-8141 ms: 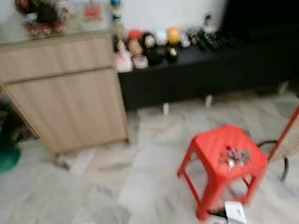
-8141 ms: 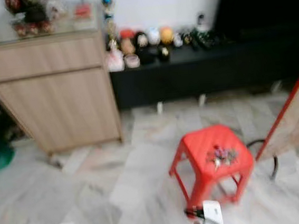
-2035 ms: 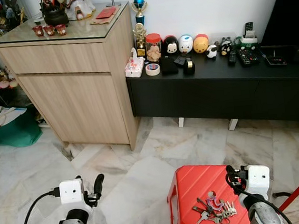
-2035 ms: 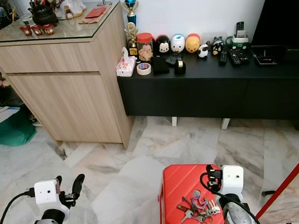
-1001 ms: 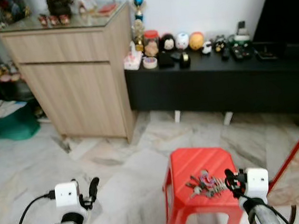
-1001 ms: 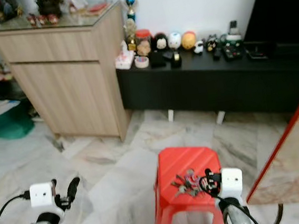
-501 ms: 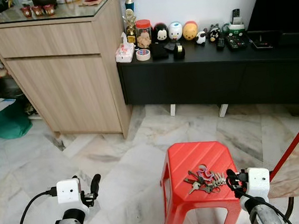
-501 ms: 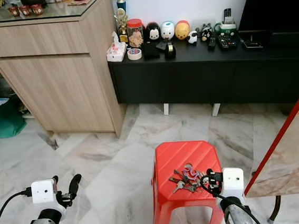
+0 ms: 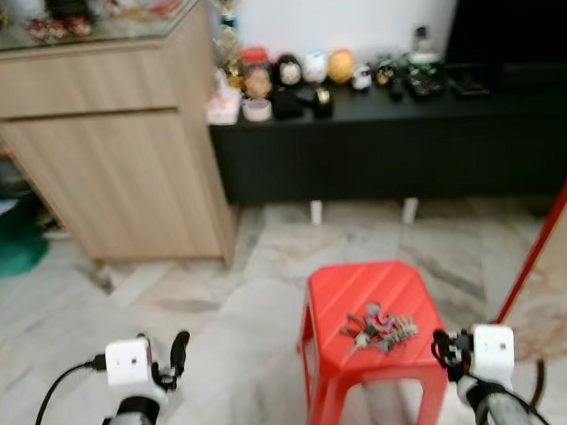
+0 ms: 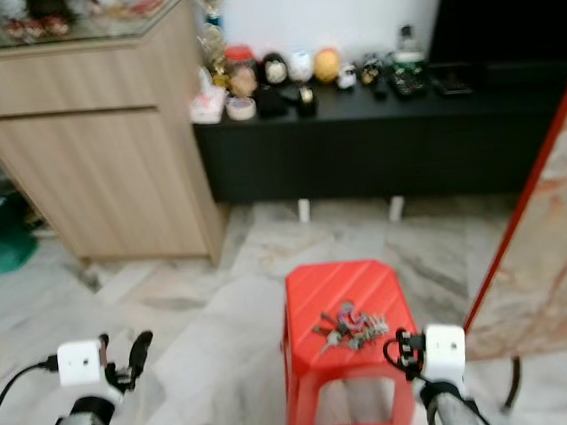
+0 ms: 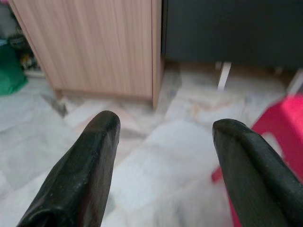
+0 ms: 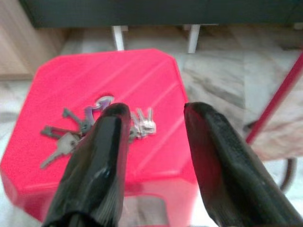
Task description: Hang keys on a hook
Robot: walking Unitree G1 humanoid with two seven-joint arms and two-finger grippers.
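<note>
On the red stool (image 12: 142, 85), keys (image 12: 90, 125) lie just beyond the parted right gripper (image 12: 154, 111).

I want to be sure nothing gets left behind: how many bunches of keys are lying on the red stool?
1. A single bunch of keys lies near the middle of the red stool top, just ahead of the open right gripper. How many keys it holds is too blurred to tell.

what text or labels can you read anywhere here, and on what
None can be read.
Jar and tissue box on the black cabinet: any print is too blurred.
Red stool and keys: no lettering can be made out.
</note>
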